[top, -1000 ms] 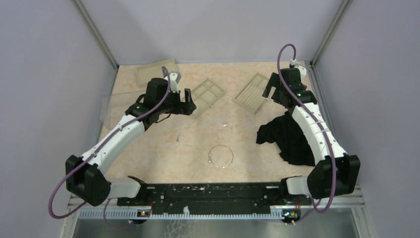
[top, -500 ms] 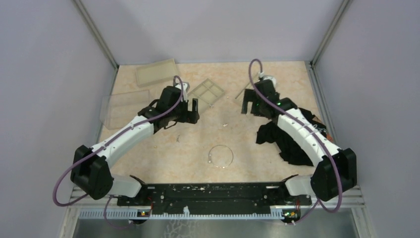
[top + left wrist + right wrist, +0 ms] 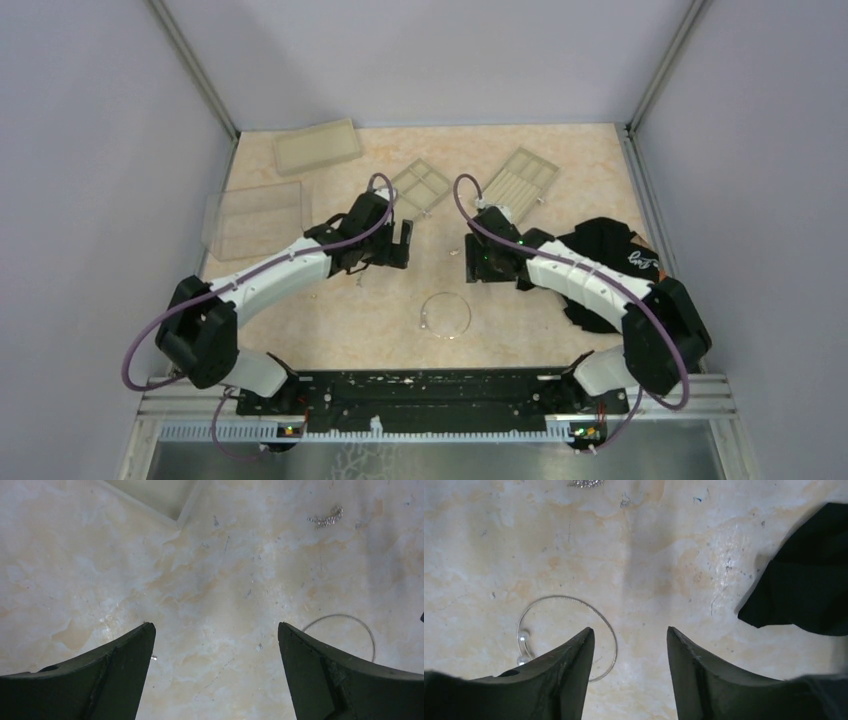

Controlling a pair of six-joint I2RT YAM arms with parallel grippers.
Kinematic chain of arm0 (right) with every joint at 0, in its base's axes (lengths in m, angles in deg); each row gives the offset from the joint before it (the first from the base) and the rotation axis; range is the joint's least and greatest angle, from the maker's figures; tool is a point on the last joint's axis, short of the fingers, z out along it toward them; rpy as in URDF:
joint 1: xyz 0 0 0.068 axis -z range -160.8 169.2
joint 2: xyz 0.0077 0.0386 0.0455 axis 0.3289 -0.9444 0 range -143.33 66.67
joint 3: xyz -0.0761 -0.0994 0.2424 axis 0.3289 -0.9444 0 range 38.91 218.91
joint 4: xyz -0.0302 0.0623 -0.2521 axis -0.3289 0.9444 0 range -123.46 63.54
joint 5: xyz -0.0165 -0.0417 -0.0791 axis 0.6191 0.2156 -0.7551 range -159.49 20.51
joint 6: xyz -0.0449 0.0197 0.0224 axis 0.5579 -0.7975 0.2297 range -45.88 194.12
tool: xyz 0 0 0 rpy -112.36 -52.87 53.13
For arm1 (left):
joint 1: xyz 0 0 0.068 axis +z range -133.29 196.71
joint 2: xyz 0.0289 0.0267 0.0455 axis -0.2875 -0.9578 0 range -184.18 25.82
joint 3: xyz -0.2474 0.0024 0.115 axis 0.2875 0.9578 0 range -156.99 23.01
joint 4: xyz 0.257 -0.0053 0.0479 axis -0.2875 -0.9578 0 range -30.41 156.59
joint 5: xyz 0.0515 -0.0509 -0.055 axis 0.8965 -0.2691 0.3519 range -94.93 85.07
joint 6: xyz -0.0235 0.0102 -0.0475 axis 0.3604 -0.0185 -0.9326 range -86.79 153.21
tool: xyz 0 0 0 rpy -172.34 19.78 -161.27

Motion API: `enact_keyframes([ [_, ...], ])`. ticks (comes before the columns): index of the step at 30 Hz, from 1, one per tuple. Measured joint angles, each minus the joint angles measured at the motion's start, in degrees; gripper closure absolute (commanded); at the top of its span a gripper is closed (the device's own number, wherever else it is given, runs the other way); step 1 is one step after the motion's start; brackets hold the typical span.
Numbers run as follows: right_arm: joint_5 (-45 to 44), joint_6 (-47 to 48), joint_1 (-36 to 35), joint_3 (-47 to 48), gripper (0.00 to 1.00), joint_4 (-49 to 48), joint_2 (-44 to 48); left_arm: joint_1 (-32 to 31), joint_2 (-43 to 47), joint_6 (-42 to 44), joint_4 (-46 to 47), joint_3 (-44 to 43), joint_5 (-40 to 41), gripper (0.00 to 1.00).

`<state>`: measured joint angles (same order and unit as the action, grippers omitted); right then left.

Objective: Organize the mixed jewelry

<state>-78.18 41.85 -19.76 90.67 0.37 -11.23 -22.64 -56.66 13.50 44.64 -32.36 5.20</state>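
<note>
The thin silver wire hoop (image 3: 446, 293) lies on the table near the front middle. In the right wrist view the hoop (image 3: 564, 597) carries two small pearl-like beads (image 3: 522, 640) and runs under my left finger. My right gripper (image 3: 471, 264) (image 3: 629, 629) hovers just behind the hoop, open, with nothing between its fingers. My left gripper (image 3: 400, 243) (image 3: 215, 627) stands wide open over bare table, to the left of the right gripper. A small silver chain bit (image 3: 326, 518) (image 3: 585, 483) lies between the two grippers. A tiny bit (image 3: 154, 657) sits by the left gripper's left finger.
Beige trays stand at the back: a plain tray (image 3: 318, 145), a compartment tray (image 3: 420, 187) and a slotted tray (image 3: 520, 182). A clear lid (image 3: 255, 218) lies at the left. The black cloth (image 3: 600, 270) (image 3: 809, 580) is heaped at the right under the right arm.
Both arms came forward toward the middle. The right gripper swung from the back right tray to just behind the hoop, and its jaws narrowed. The left gripper stayed wide open.
</note>
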Motion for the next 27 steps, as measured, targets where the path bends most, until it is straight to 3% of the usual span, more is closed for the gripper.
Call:
enact_keyframes([
  [6,-2.12,-4.46,0.92,8.07,0.45,-0.87,-12.00,0.92,-3.08,-1.73,-1.75,-4.28,1.51,0.02],
  [13,-6.03,-17.29,1.33,21.31,0.44,3.19,-25.24,2.67,-3.65,-3.30,-3.58,-8.02,3.26,0.02],
  [18,-7.89,-24.96,1.77,26.75,0.48,6.27,-31.04,2.82,-3.52,-3.67,-4.70,-8.13,4.24,0.02],
  [22,-9.42,-29.70,2.29,29.53,0.63,8.90,-33.53,2.82,-3.08,-3.76,-5.14,-8.04,4.48,0.02],
  [27,-10.80,-33.70,2.69,34.16,0.63,11.32,-37.94,2.82,-2.23,-4.17,-5.11,-7.50,4.96,0.02],
])
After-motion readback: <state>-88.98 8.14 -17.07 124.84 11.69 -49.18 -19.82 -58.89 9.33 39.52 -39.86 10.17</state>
